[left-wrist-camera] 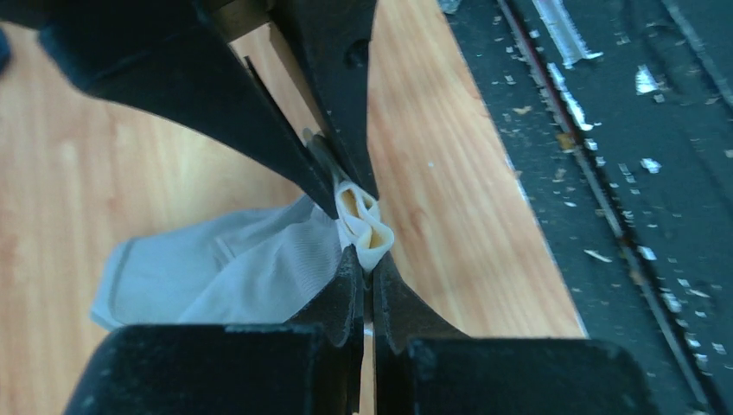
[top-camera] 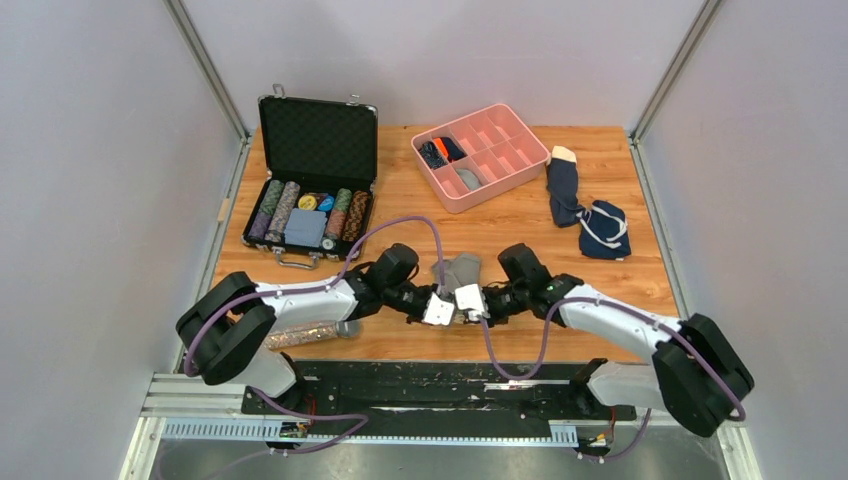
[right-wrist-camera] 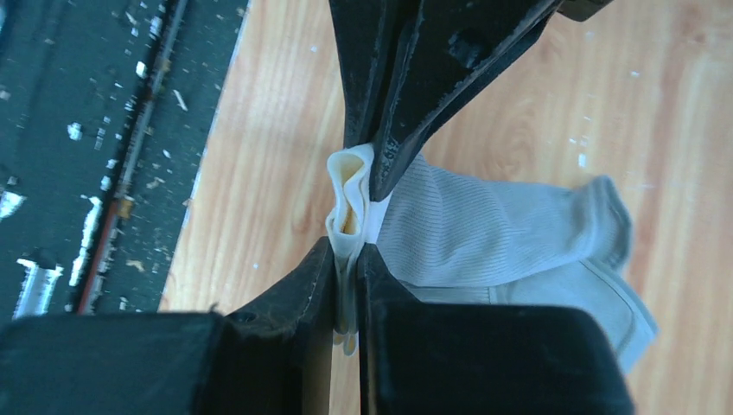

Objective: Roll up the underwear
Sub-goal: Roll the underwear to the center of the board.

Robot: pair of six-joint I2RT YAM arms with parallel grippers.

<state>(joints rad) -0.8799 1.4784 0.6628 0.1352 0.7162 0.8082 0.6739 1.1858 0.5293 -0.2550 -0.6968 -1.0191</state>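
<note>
**A:** Top external view: where is the underwear (top-camera: 461, 268) found?

**B:** It is found on the wooden table (top-camera: 520, 235), near the 6 o'clock edge, between the two wrists; the gray cloth is spread toward 12 o'clock, and the cream band (left-wrist-camera: 367, 226) is gathered at the 6 o'clock end.

**A:** What is held by the left gripper (left-wrist-camera: 366, 268)?

**B:** In the left wrist view its jaws are pressed together on the folded cream band; almost no gap is left between them.

**A:** And the right gripper (right-wrist-camera: 346, 257)?

**B:** In the right wrist view the same band is pinched; the jaws are closed on it nearly fully, with only the thickness of the band between them; the two grippers are set tip to tip, one at 12 o'clock and one at 6 o'clock in each wrist view; whether the band is lifted off the wood cannot be told.

**A:** What else is seen on the table?

**B:** A pink divided tray (top-camera: 502, 186) is placed at 12 o'clock from the underwear, well apart; an open black case (top-camera: 318, 140) with chips is placed at 10 o'clock; a navy garment (top-camera: 604, 228) with white trim and a navy sock (top-camera: 562, 190) are laid at 2 o'clock, touching each other.
</note>
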